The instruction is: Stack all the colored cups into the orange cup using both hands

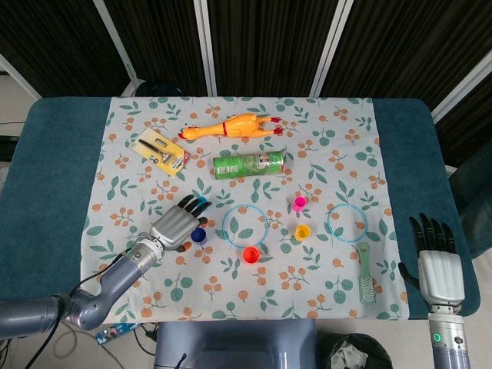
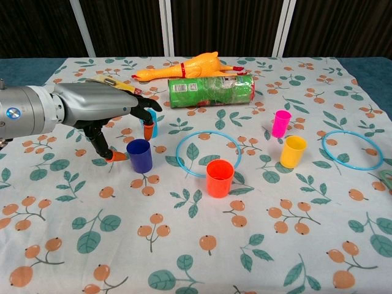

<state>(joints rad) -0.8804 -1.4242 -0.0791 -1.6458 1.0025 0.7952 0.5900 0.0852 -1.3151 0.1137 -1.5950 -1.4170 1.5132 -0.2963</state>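
Note:
The orange cup (image 2: 220, 177) (image 1: 250, 254) stands upright near the front middle of the cloth. A dark blue cup (image 2: 139, 155) (image 1: 199, 234) stands to its left. My left hand (image 2: 107, 107) (image 1: 178, 224) hovers beside it with fingers spread and holds nothing; its thumb tip sits just left of the cup. Its fingertips partly hide a light blue cup (image 2: 152, 127) (image 1: 202, 201). A yellow cup (image 2: 293, 151) and a pink cup (image 2: 282, 123) stand to the right. My right hand (image 1: 437, 261) is held open off the table's right front corner.
A blue ring (image 2: 208, 153) lies between the cups, another ring (image 2: 352, 150) at the right. A green can (image 2: 211, 90) lies on its side behind them, with a rubber chicken (image 2: 187, 65) beyond. A carded tool (image 1: 161, 150) lies at back left, a brush (image 1: 366, 275) at front right.

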